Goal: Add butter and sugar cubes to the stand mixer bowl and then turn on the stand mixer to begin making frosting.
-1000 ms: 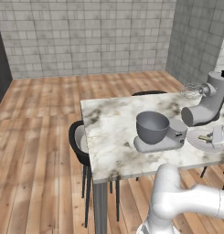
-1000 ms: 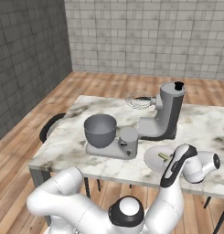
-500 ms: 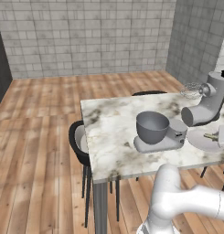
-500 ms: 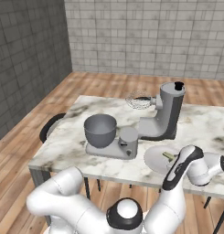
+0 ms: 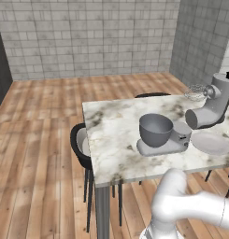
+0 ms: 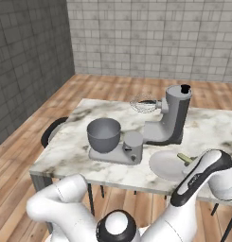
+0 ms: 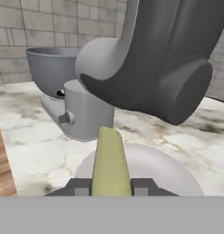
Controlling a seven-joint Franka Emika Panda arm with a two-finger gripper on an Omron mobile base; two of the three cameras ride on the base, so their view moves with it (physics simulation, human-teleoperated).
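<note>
Butter stick clamped in the gripper

The pale yellow-green butter (image 7: 109, 160) stands between the gripper (image 7: 111, 186) fingertips above the white plate (image 7: 177, 176); its lower end is cut off.

You find no readable text, label, brand, number or sign in any of these views. The stand mixer (image 6: 167, 120), its stand mixer bowl (image 6: 103, 134), the white plate (image 5: 210, 143) and the marble table (image 5: 116, 135) all carry plain surfaces, and the tiled walls show no lettering either.
</note>
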